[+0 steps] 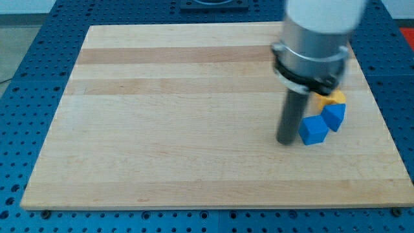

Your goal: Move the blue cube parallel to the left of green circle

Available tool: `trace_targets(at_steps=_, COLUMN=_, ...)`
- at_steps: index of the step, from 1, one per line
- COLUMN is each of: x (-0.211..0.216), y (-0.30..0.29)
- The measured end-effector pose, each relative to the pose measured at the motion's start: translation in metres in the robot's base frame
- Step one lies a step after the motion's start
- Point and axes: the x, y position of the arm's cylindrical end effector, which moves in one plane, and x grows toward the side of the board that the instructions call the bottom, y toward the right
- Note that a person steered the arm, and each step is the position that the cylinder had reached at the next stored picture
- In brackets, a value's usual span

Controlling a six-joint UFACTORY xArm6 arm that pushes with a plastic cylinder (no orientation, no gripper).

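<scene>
Rightward, the blue cube is sitting near the surface edge, wide room lying left, my tip touching its left side, holding nothing.

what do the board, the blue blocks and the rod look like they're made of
Board: looks like pale wood with a smooth finish, showing lengthwise grain bands. Blue cube and the blue block beside it: matte, evenly coloured, probably painted wood or plastic; the look leaves it open. Rod: dark, dull, likely metal or plastic, ending in my tip just to the view's left of the blue cube.
</scene>
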Motion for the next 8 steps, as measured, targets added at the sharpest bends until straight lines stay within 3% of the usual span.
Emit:
trace_targets(at_steps=1, x=0.041, y=0.055)
trace_targets(at_steps=2, x=0.028, y=0.094)
trace_targets(at_steps=3, x=-0.025, y=0.074)
trace_targets(at_steps=4, x=-0.051, y=0.013)
trace_targets(at_steps=5, x=-0.063, y=-0.011)
trace_targets(at_steps=7, x=-0.020, y=0.080)
trace_targets(at_steps=8, x=0.007, y=0.077)
